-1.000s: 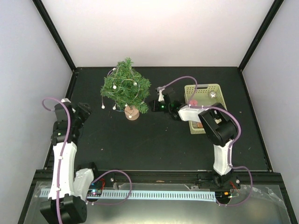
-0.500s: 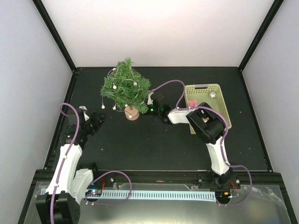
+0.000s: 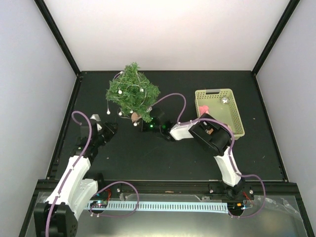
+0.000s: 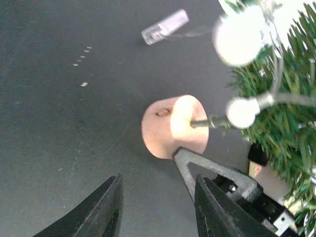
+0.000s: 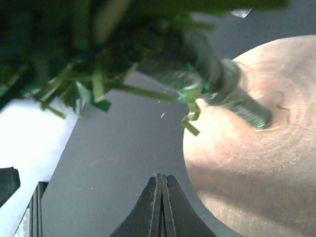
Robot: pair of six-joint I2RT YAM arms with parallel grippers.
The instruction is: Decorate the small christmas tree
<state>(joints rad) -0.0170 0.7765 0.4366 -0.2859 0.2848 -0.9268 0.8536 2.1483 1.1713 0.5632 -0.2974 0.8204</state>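
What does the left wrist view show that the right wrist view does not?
Left wrist only: white bulbs on a wire, a clear plastic piece on the table, and the shut right gripper seen from outside, its tip at the wooden base. Right wrist only: a pale wall beyond the table. Both: that base, plus the small christmas tree's trunk and needles.

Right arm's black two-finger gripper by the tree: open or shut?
Shut. In the right wrist view the right gripper has its black jaws pressed together, nothing between them, close to the round light-wood disc base.

Matte black tabletop [image 3: 123, 153] boxed in by pale walls [image 3: 168, 34] — black posts [image 3: 58, 37] at the corners.
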